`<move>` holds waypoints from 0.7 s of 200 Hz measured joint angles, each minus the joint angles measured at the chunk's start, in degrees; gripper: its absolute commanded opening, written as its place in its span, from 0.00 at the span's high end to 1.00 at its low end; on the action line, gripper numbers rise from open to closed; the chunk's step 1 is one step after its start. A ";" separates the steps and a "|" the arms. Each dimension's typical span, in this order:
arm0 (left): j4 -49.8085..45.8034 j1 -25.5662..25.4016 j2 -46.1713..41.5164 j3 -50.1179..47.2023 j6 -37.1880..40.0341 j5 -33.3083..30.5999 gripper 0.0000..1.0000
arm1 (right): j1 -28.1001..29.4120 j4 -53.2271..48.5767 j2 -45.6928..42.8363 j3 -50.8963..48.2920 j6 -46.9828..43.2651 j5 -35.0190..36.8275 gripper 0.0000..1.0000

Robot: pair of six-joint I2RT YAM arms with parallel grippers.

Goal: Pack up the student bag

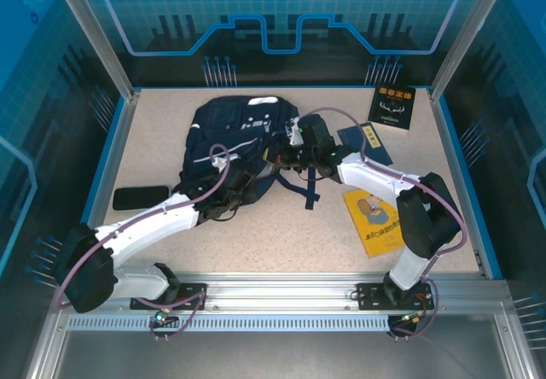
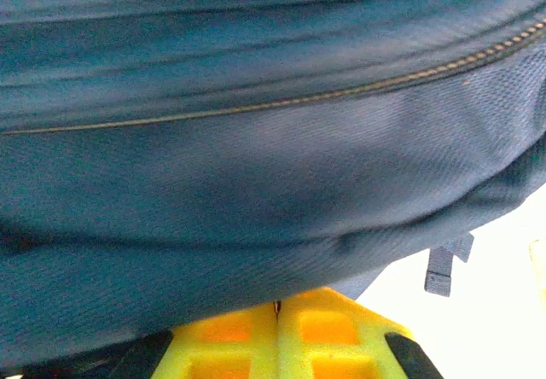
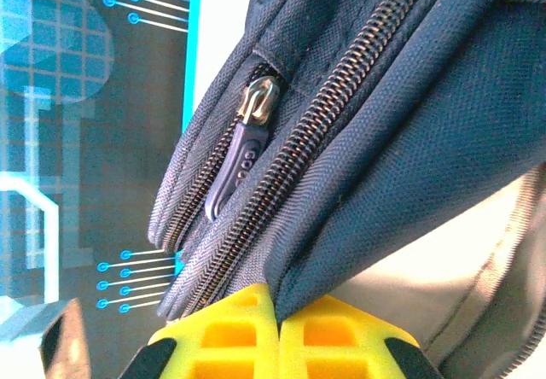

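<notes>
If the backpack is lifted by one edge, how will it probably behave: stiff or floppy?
Probably floppy: the backpack lies slumped and creased, so it should sag and fold. Its woven cloth looks rough, so slipping seems unlikely. The loose strap may drag along the table.

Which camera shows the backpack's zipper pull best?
Right wrist view: the zipper pull hangs close and sharp. Top external shows the whole backpack, the pull too small to tell. Left wrist shows blurred fabric and a line of stitching.
</notes>
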 measured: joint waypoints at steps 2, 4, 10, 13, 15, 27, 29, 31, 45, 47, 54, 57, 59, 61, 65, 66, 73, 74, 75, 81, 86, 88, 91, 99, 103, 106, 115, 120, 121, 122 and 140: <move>-0.04 0.00 -0.20 -0.09 0.07 -0.11 1.00 | -0.17 -0.11 -0.04 -0.02 -0.15 0.07 1.00; -0.22 0.00 -0.48 -0.22 0.07 -0.28 1.00 | -0.39 -0.31 -0.09 -0.09 -0.35 0.11 1.00; -0.68 0.02 -1.33 -0.61 0.11 -0.66 1.00 | -1.07 -0.59 -0.20 -0.28 -0.92 0.20 1.00; -0.85 0.02 -1.68 -0.83 0.11 -0.76 1.00 | -1.42 -0.70 -0.24 -0.39 -1.22 0.20 1.00; -0.87 0.02 -1.92 -0.94 0.11 -0.83 1.00 | -1.75 -0.83 -0.26 -0.48 -1.42 0.20 1.00; -1.49 0.02 -2.84 -1.49 0.17 -1.25 1.00 | -3.15 -1.49 -0.26 -0.96 -2.27 0.22 1.00; -1.57 0.09 -2.97 -1.60 0.20 -1.29 1.00 | -3.50 -1.55 -0.26 -1.07 -2.51 0.22 1.00; -1.73 0.17 -3.13 -1.70 0.24 -1.33 1.00 | -3.67 -1.62 -0.26 -1.16 -2.58 0.22 1.00; -2.27 0.92 -3.43 -2.49 0.55 -1.42 1.00 | -5.57 -2.43 -0.26 -1.60 -3.65 0.26 1.00; -2.32 1.03 -3.43 -2.60 0.68 -1.42 1.00 | -5.77 -2.51 -0.26 -1.60 -3.76 0.31 1.00; -2.36 1.44 -3.43 -2.95 1.20 -1.38 1.00 | -6.67 -2.93 -0.26 -1.64 -4.35 0.37 0.98; -2.34 1.60 -3.43 -3.08 1.36 -1.31 1.00 | -7.02 -3.02 -0.24 -1.64 -4.66 0.37 0.95; -2.32 1.68 -3.43 -3.17 1.42 -1.31 1.00 | -7.23 -3.08 -0.24 -1.64 -4.76 0.35 0.94; -2.29 1.77 -3.43 -3.21 1.64 -1.25 1.00 | -7.43 -3.17 -0.24 -1.64 -4.94 0.33 0.92; -2.25 1.92 -3.43 -3.28 1.84 -1.07 1.00 | -7.87 -3.37 -0.24 -1.62 -5.40 0.09 0.88; -2.14 1.97 -3.43 -3.32 1.95 -1.07 1.00 | -7.93 -3.39 -0.24 -1.62 -5.49 0.07 0.87; -1.44 2.10 -3.43 -3.41 2.89 -0.57 1.00 | -8.50 -3.82 -0.17 -1.51 -6.12 -0.55 0.79; -1.27 2.10 -3.43 -3.41 3.06 -0.44 1.00 | -8.55 -3.87 -0.17 -1.51 -6.16 -0.55 0.78; -1.14 2.10 -3.43 -3.41 3.21 -0.37 1.00 | -8.59 -3.93 -0.17 -1.49 -6.16 -0.57 0.76; -0.44 2.19 -3.43 -3.43 4.09 0.22 1.00 | -8.87 -4.24 -0.15 -1.36 -6.97 -0.74 0.68; 0.20 2.27 -3.43 -3.45 4.79 0.83 1.00 | -9.11 -4.57 -0.15 -1.20 -7.85 -1.05 0.61; 0.44 2.34 -3.41 -3.45 5.09 1.05 1.00 | -9.22 -4.63 -0.15 -1.18 -7.61 -1.09 0.59; 0.79 2.36 -3.41 -3.48 5.57 1.57 1.00 | -9.29 -4.74 -0.15 -1.07 -7.85 -1.25 0.56; 2.05 2.51 -3.34 -3.50 6.64 3.02 1.00 | -9.55 -4.94 -0.15 -0.96 -8.87 -1.86 0.49; 2.89 2.60 -3.21 -3.52 7.41 3.87 1.00 | -9.62 -5.18 -0.17 -0.96 -8.72 -2.01 0.47; 3.39 2.64 -3.15 -3.54 7.63 4.42 1.00 | -9.62 -5.20 -0.17 -0.94 -9.20 -2.12 0.45; 5.25 2.71 -2.71 -3.54 8.87 6.51 1.00 | -9.62 -5.90 -0.17 -0.98 -9.05 -1.99 0.40; 6.14 2.71 -2.47 -3.54 9.38 7.63 1.00 | -9.62 -6.27 -0.20 -1.03 -9.33 -1.99 0.39; 6.51 2.71 -2.34 -3.54 9.53 8.02 1.00 | -9.62 -6.34 -0.22 -1.05 -9.20 -1.97 0.39; 6.69 2.71 -2.29 -3.54 9.64 8.20 1.00 | -9.62 -6.45 -0.24 -1.07 -9.05 -1.92 0.39; 9.88 2.58 -0.87 -3.54 11.58 12.37 1.00 | -9.62 -7.58 -1.62 -2.62 -8.13 -1.68 0.37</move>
